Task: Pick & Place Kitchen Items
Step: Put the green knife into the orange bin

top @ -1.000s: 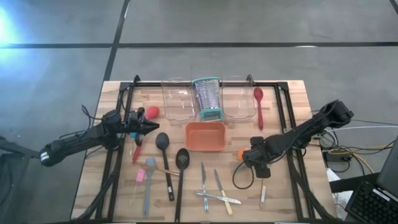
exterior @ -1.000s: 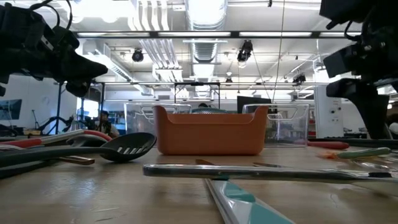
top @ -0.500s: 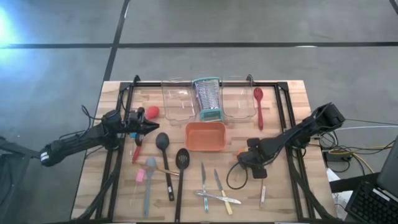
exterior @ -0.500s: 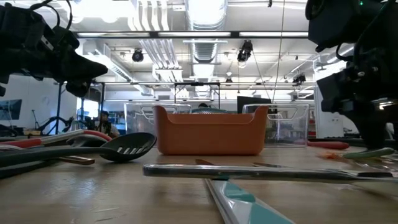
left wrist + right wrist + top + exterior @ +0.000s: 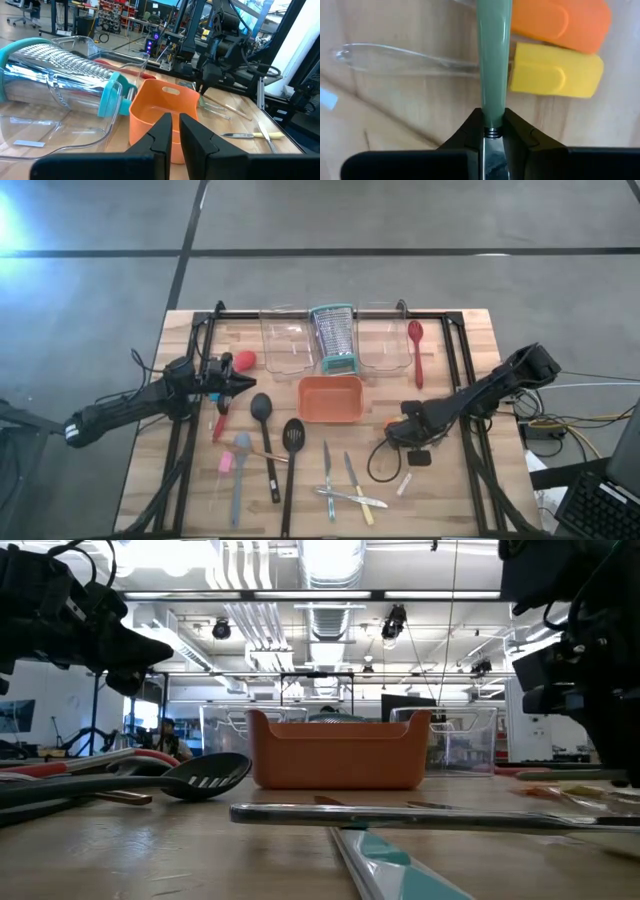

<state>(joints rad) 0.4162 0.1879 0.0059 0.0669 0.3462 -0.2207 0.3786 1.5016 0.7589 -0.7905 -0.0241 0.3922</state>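
Wooden table (image 5: 470, 500) with scattered utensils (image 5: 292, 455), perhaps peelers.

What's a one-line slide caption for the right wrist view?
Right pincer shut on a green-handled utensil above the wooden table, with orange and yellow silicone heads beside it.

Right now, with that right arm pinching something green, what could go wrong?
The right tool grips the green handle only at its very end, so it could swing or slip out when lifted. The yellow spatula and orange spatula lie right beside it and might get dragged along. The orange tray sits close, so a swinging handle could knock it.
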